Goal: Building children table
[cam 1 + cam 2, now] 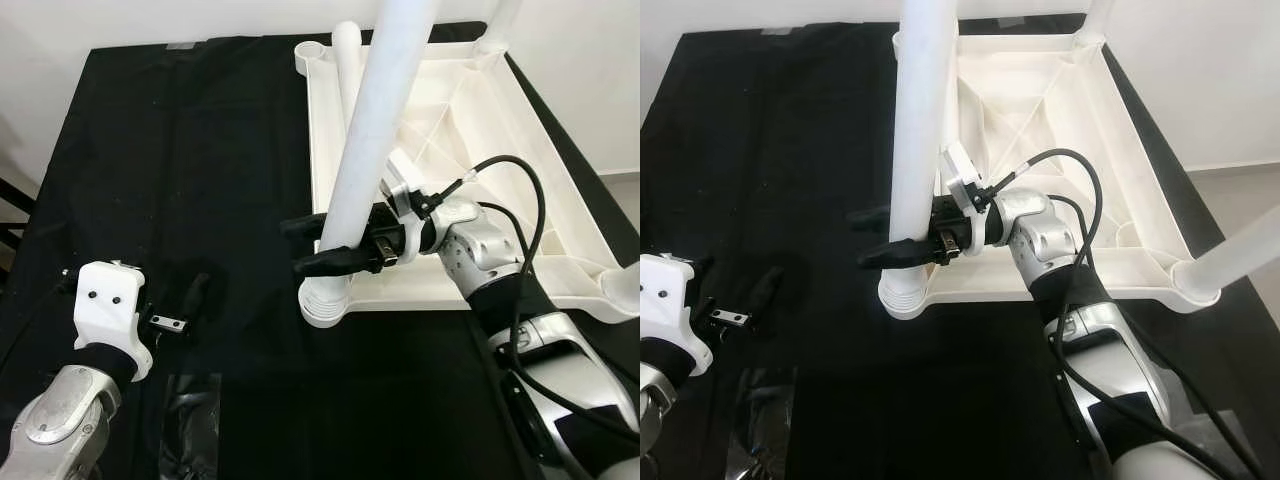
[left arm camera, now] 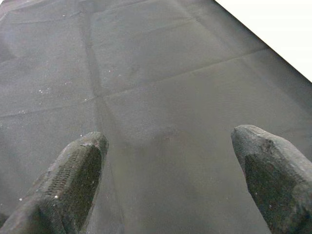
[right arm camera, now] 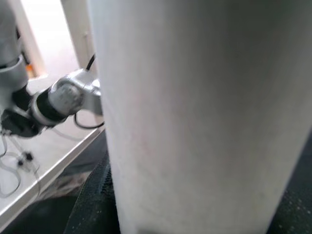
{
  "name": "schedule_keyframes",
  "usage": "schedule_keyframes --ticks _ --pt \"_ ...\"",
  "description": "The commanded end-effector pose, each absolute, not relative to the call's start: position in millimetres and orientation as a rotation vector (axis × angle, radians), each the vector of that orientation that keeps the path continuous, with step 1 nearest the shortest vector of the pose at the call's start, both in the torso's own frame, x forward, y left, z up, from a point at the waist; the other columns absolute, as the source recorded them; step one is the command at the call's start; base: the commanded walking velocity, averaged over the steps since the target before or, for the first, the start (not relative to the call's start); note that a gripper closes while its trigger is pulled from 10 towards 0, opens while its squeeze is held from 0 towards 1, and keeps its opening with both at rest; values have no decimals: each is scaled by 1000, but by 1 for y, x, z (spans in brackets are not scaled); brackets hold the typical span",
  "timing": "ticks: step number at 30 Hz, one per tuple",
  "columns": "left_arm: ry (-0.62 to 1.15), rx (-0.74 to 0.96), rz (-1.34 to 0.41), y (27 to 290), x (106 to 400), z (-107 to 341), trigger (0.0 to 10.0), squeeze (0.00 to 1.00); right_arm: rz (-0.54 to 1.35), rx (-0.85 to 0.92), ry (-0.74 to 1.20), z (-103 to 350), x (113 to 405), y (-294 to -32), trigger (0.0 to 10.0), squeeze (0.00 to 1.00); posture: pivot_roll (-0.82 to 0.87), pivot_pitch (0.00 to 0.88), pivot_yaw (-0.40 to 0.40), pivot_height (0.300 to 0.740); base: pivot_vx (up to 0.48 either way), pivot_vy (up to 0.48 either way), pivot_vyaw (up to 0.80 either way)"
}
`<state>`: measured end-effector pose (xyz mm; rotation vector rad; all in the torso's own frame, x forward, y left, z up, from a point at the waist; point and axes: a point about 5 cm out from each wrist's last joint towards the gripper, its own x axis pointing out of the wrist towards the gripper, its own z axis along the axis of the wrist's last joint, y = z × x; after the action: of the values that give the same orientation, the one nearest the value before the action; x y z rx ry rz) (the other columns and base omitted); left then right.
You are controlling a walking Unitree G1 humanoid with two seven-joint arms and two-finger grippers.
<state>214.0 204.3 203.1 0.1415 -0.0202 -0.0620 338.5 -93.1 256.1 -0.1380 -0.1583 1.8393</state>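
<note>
Roughly midway, the upturned tabletop (image 1: 480,160) on the black bench (image 1: 180,150) carries three legs; the right tool (image 1: 318,245) clasps the near-corner leg (image 1: 375,140), the left tool (image 1: 190,300) spread, empty.

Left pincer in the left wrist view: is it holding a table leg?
No. The left pincer is open, its fingertips spread apart over bare black cloth with nothing between them.

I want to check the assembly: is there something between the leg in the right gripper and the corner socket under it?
Nothing visible. The right gripper clasps the white leg, whose lower end already sits in the corner socket of the upturned tabletop.
</note>
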Motion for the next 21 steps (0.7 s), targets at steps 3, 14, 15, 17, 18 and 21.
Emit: schedule_keyframes --ticks 3,14,15,17,18,21 --pt "20 148 -68 205 212 197 10000 0 1833 -289 183 199 334 -106 10000 0 121 349 7 740 0 0 0" --pt "20 147 -71 204 211 195 10000 0 1903 -345 296 199 324 -107 10000 0 121 339 5 740 0 0 0" --pt "19 147 -70 204 211 195 10000 0 1933 -313 300 200 318 -106 10000 0 121 336 6 740 0 0 0" --pt "17 148 -69 205 212 196 10000 0 1986 -290 328 201 307 -108 10000 0 121 335 9 740 0 0 0" --pt "17 148 -69 205 213 196 10000 0 2004 -287 342 201 303 -108 10000 0 121 335 9 740 0 0 0" --pt "15 149 -70 206 214 196 10000 0 2035 -289 373 201 296 -112 10000 0 118 335 11 740 0 0 0"
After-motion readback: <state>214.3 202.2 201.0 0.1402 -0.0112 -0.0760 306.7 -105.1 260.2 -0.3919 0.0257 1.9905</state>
